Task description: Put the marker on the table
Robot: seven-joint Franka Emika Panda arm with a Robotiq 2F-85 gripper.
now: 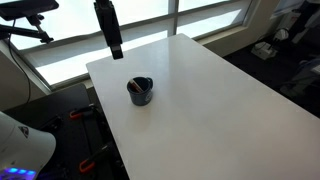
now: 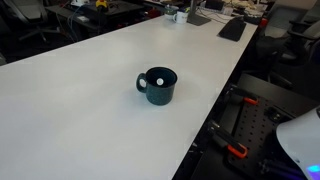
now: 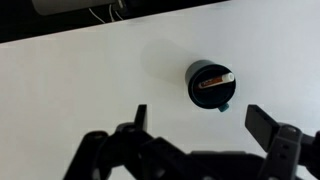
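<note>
Mid counter (image 3: 70, 90): dark cup (image 3: 196, 90) w/ marker (image 3: 216, 80) inside, cup wall ringing it. Arm (image 1: 104, 14) hangs above, apart from cup; pincer (image 3: 200, 122) points down, wide open, empty.

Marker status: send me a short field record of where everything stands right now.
marker: lying inside the cup, reddish end showing, not yet on the table
cup: dark, upright on the table
gripper: above the table, apart from the cup, jaws open, holding nothing
table: white, carries the cup
</note>
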